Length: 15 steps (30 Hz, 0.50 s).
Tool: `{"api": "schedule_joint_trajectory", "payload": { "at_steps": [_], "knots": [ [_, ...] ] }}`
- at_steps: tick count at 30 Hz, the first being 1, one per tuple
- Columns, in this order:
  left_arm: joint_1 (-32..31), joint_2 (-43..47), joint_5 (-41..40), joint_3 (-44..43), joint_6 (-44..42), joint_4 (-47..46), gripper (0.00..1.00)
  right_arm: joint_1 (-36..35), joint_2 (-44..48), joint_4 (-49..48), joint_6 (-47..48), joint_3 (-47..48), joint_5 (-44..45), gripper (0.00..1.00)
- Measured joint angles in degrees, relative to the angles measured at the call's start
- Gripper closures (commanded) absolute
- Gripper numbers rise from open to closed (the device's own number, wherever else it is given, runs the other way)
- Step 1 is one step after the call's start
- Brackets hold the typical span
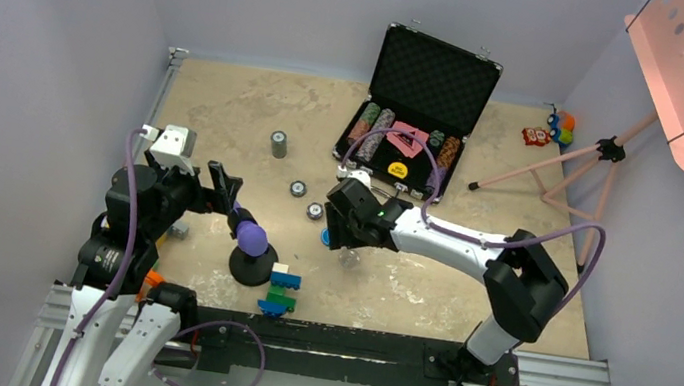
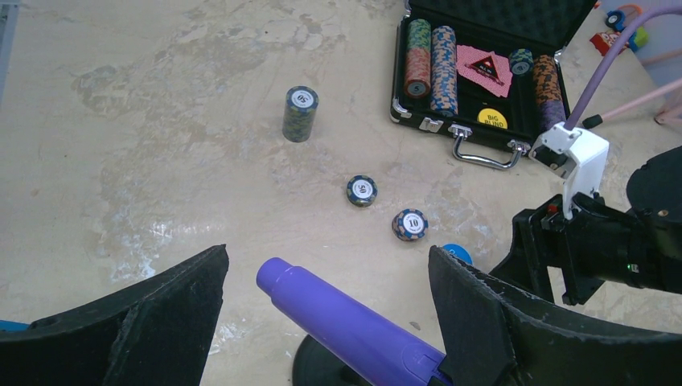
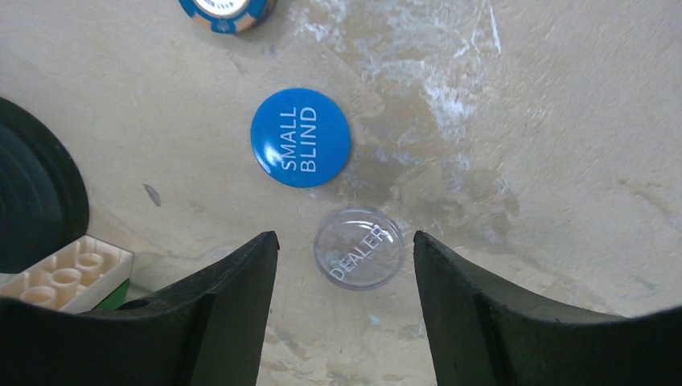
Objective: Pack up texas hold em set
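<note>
The left fingers point(image 2: 327, 257) gape wide and empty beside the purple-tipped object point(image 2: 346, 326). The right fingers point(image 3: 344, 241), half open and holding nothing, hover around the clear dealer button point(image 3: 358, 248), which lies flat on the tabletop point(image 3: 563, 121). The blue button point(image 3: 300, 137) is just beyond. The dealer button looks light, stiff, thin and slick: pinch its rim. Farther off lie loose chips point(image 2: 362, 190), then the open case point(image 1: 436, 70).

robot lab test cell: plain lilac walls point(image 1: 34, 59) box in a scuffed counter point(image 1: 227, 116); two arms point(image 1: 452, 241) bolted to a metal rail point(image 1: 585, 374), purple cables point(image 1: 126, 173) trailing
</note>
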State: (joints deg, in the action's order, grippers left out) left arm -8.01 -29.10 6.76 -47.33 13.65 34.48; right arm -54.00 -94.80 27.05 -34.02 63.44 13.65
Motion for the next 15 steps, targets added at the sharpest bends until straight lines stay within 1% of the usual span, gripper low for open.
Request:
{"api": "schedule_joint_trajectory", "payload": {
  "at_steps": [6, 15],
  "knots": [
    [0.0, 0.04, 0.0, 0.0, 0.0, 0.0, 0.02, -0.5, -0.9, 0.59, -2.43, -2.45, 0.33, 0.31],
    [0.0, 0.04, 0.0, 0.0, 0.0, 0.0, 0.03, -1.33, -2.16, 0.74, -4.24, -2.8, 0.37, 0.3]
  ]
}}
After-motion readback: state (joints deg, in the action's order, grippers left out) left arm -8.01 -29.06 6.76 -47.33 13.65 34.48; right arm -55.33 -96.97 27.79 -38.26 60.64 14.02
